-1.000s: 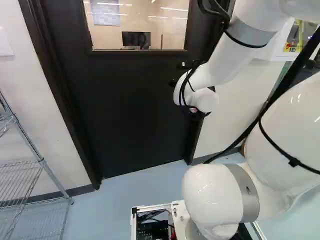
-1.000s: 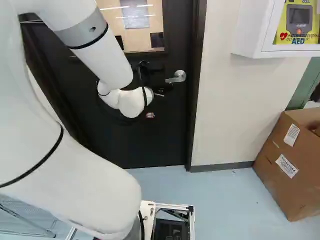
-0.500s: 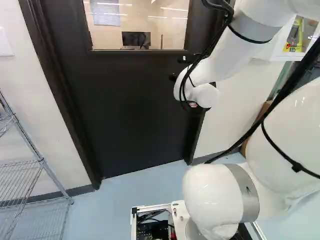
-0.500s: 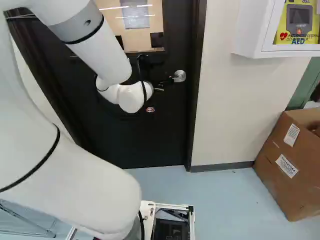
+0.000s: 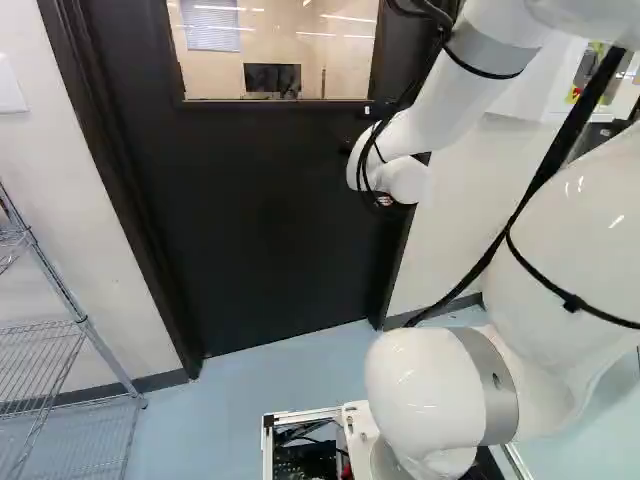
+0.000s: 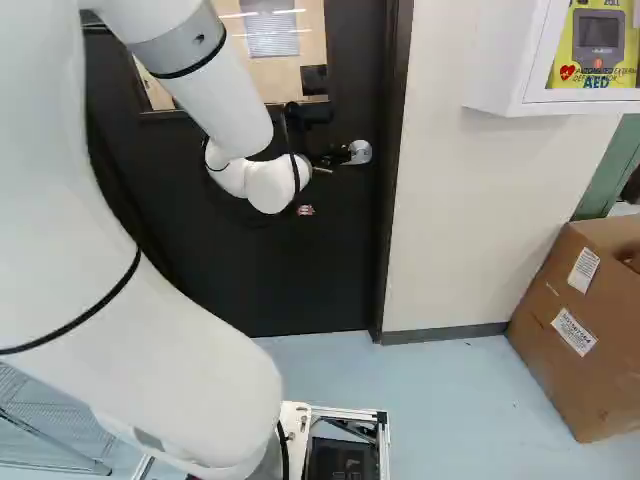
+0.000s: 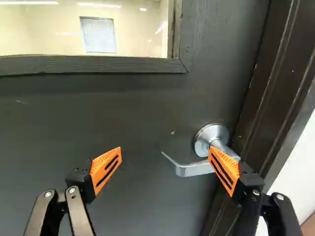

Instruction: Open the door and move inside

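Before a closed black door (image 5: 270, 230) with a glass pane, a white jointed arm (image 6: 215, 100) is extended, wrist near the silver lever handle (image 7: 194, 170) by the frame. Pale blue floor (image 5: 240, 390); silver wire shelving (image 5: 45, 365); brown cardboard box (image 6: 590, 375). Jaws: set wide, orange pads (image 7: 106, 168) apart, nothing gripped; handle partly overlapped by one pad, contact unclear.

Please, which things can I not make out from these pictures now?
- Left base view: the handle is hidden behind the arm.
- Wrist view: one finger covers part of the handle, so whether they touch cannot be told.
- Left base view: the top of the door is cut off by the upper edge.
- Right base view: the box is cut off by the right edge.
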